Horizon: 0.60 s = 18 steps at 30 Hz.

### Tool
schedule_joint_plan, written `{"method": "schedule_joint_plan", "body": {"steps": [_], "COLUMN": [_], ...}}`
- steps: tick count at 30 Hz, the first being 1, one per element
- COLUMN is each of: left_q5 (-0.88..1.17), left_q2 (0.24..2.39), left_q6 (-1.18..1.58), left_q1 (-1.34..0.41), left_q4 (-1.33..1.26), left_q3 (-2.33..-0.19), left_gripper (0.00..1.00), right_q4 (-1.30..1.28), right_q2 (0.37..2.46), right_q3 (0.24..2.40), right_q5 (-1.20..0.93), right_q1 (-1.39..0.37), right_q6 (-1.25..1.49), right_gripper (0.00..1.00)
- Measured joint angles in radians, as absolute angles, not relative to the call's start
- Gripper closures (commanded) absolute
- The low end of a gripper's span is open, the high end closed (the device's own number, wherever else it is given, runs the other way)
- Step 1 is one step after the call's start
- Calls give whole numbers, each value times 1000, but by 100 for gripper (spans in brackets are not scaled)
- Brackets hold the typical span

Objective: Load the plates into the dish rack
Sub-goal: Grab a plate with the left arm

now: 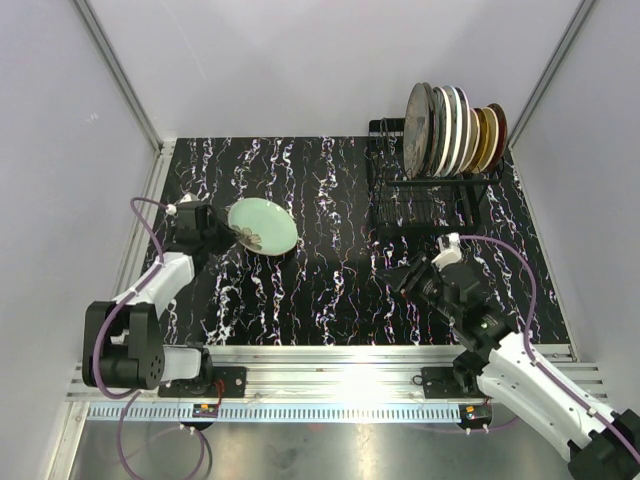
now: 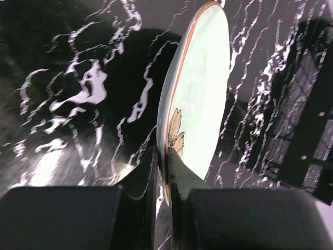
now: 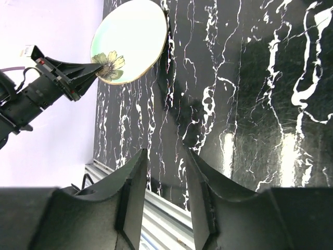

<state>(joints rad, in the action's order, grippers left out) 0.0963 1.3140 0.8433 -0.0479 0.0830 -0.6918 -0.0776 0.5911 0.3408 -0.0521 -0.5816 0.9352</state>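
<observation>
The left gripper (image 2: 162,154) is clamping the rim of a pale green plate (image 2: 200,94). In the left wrist view its two dark fingers (image 2: 148,174) are sitting low in the centre of the frame, one on each face of the rim, right beside the brown-and-yellow flower painted on the plate. The plate is running edge-on up the middle of that frame, its thin reddish border showing along the left edge. In the top view the same pair is lying at the left of the frame, the plate tilting with its face turned up and to the right. Whether its far edge is touching the table (image 1: 330,280) I cannot tell.

The right gripper (image 3: 166,156) is holding nothing – its fingers are standing apart at the bottom of the right wrist view, with black, white-veined tabletop and the silver rail at its edge showing in the gap. It is looking across toward the green plate, which is sitting in the upper left of that frame. In the top view this gripper is hanging right of centre, just below the dish rack (image 1: 420,205).

The rack is sitting in the upper right of the top view – a row of plates (image 1: 455,128) is standing on edge in its far end, packed close together, while the nearer slots are showing bare wire.
</observation>
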Motion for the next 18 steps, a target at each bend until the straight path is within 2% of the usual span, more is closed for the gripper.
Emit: {"method": "schedule_joint_plan", "body": {"steps": [8, 16, 18], "left_q5": [88, 162, 190], "left_q2": [1231, 1147, 1122], "left_q6": [776, 745, 742], "left_q1": [-48, -48, -48], "left_q4": [201, 303, 324], "left_q3": [-694, -699, -697], "left_gripper": [100, 100, 100], "right_q4": [29, 159, 201], "right_q2": [667, 760, 789], "right_q3": [322, 275, 260], "right_q5": [-105, -172, -187], "right_q1": [-582, -582, -582], "right_q6": [984, 1056, 1079], "right_gripper": [55, 46, 41]}}
